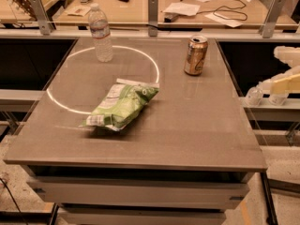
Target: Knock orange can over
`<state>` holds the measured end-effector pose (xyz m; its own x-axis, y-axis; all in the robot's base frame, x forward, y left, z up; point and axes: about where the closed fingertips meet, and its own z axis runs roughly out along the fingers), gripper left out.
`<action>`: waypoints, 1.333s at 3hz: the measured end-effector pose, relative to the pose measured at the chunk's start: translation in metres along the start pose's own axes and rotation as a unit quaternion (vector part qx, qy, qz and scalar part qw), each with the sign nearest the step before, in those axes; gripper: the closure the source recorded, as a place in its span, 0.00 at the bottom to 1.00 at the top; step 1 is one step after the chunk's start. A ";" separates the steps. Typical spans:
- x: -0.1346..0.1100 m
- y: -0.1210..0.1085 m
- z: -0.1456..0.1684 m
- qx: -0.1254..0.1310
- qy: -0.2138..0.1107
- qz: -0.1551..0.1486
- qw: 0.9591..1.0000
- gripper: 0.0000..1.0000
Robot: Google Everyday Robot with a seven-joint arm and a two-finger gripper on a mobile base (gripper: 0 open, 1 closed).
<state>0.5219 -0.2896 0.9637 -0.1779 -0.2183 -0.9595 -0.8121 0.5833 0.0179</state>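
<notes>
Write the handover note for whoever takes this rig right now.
Hand: beyond the table's right edge, level with its middle, touching nothing on it.
Orange can: upright at the far right of the table, outside the white circle.
Water bottle upright at far left; green chip bag lying mid-table.
Done: nothing, the can is not yet touched.
Left: bring the hand to the can and tip it over, likely from its right side.

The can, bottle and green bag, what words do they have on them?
Orange can: pale label marks, too blurred to read.
Water bottle: label unreadable.
Green chip bag: print too blurred.
Gripper, right of the table: no text visible.
</notes>
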 end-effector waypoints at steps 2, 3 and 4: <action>0.001 -0.027 0.033 -0.030 0.003 -0.008 1.000 0.00; -0.011 -0.032 0.051 -0.042 0.023 -0.020 0.999 0.00; -0.021 -0.036 0.064 -0.054 0.032 -0.028 0.998 0.00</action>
<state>0.5909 -0.2560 0.9649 -0.1632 -0.2996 -0.9400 -0.8764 0.4815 -0.0013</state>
